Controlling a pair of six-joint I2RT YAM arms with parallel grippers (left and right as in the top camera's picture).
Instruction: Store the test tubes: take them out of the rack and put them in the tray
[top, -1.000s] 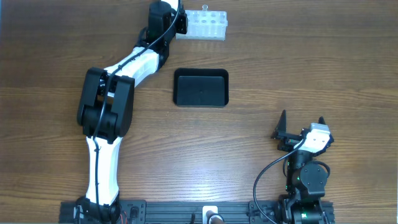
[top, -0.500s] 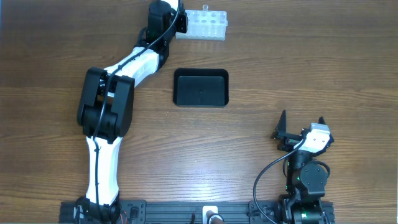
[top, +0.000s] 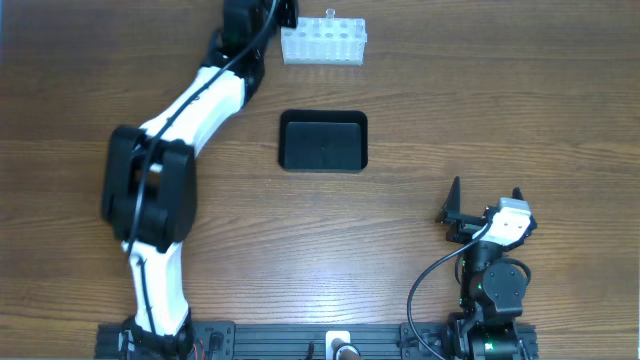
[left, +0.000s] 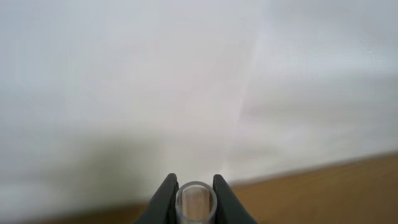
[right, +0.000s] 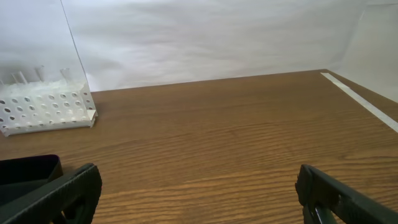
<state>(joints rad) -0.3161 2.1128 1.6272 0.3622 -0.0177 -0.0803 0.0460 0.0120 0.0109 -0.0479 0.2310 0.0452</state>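
Note:
The white test tube rack (top: 323, 44) stands at the table's far edge, with a clear tube (top: 330, 14) upright in it. The black tray (top: 323, 141) lies in front of the rack, nearer the arms. My left gripper (top: 283, 12) is raised by the rack's left end. In the left wrist view this gripper (left: 196, 188) is shut on a clear test tube (left: 196, 203), seen end-on between its fingers. My right gripper (top: 478, 200) rests open near its base, far from the rack (right: 46, 109) and the tray (right: 28, 169). Nothing is between its fingers (right: 62, 193).
The table is bare brown wood around the tray. A white backdrop rises behind the rack. A pale tape strip (right: 360, 99) runs along the table at the far right.
The left arm has risen and shifted left, away from the rack's left end, with the tube in its gripper. The right arm has not moved.

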